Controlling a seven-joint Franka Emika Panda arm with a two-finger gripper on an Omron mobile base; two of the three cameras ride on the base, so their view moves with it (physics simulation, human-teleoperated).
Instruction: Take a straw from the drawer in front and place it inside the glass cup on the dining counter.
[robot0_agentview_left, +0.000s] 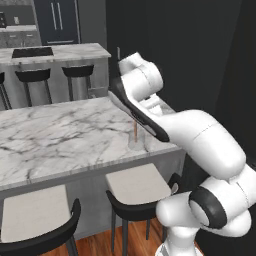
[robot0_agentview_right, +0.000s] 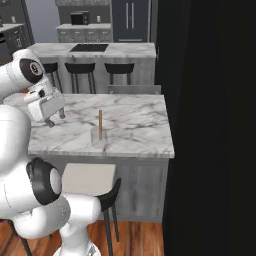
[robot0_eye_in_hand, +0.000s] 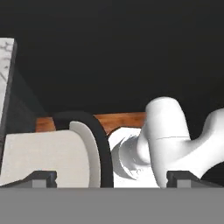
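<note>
Long marble dining counter across the middle, stools tucked under its near edge. Pale stool seat with dark curved back just below the hand.

Gripper hanging in front of the counter, jaws spread wide, nothing between them.

Glass cup standing near the front edge of the slab, well apart from the gripper. Nearly see-through, so hard to make out; likely light, smooth, slippery and breakable, best left untouched.

Straw upright inside the cup, top half poking above the rim. Probably featherweight, thin, stiff enough to stand, easily knocked; if regripped, best pinched on the exposed upper length.
</note>
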